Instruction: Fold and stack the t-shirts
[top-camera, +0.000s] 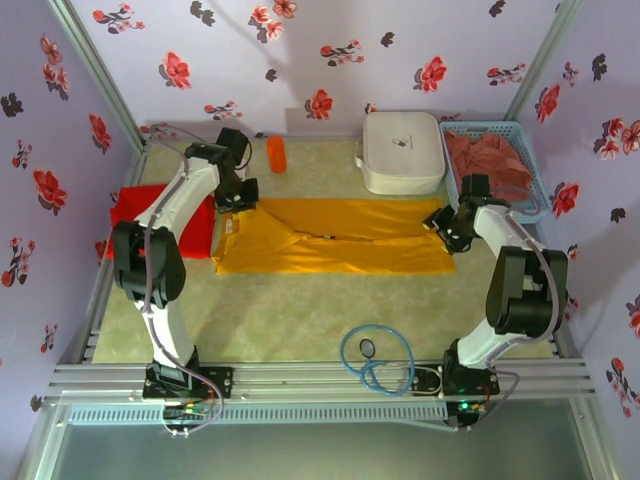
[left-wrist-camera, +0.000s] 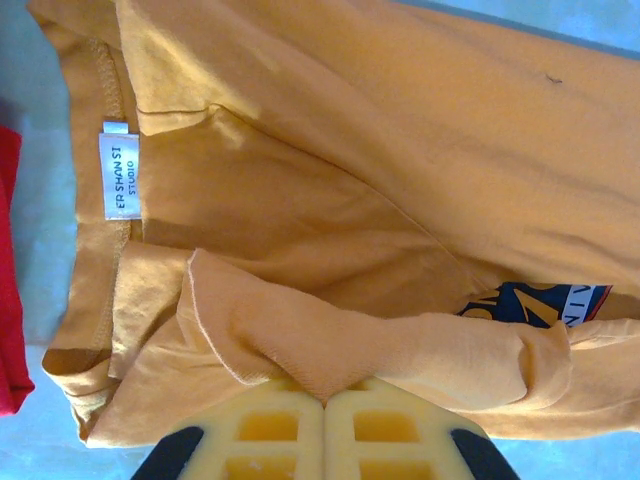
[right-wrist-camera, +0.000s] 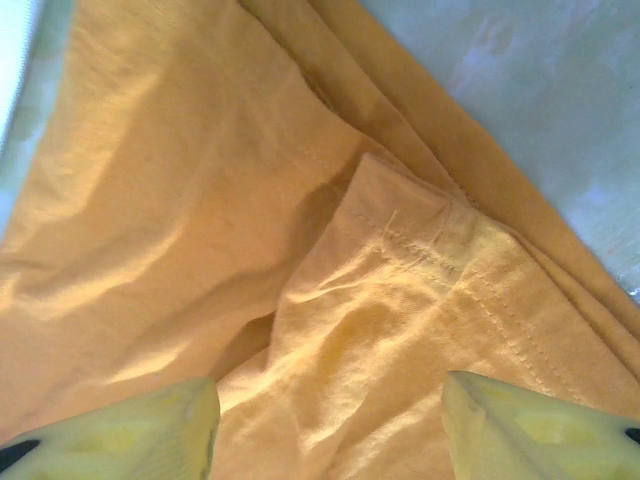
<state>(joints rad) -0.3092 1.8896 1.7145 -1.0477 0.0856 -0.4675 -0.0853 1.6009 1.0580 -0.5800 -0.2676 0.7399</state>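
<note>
Golden-yellow t-shirt, bright red t-shirt, dusty-pink t-shirt, blue basket, white case, red-flowered lilac walls.

The yellow shirt is soft matt cloth, finely woven and creased, with stitched hems and a smooth white woven label. The red shirt is matt cloth too. The left gripper and right gripper are smooth yellow plastic with a faint sheen. The basket is blue plastic lattice. The case looks smooth, white and hard. The frame rails are ribbed dull metal.
</note>
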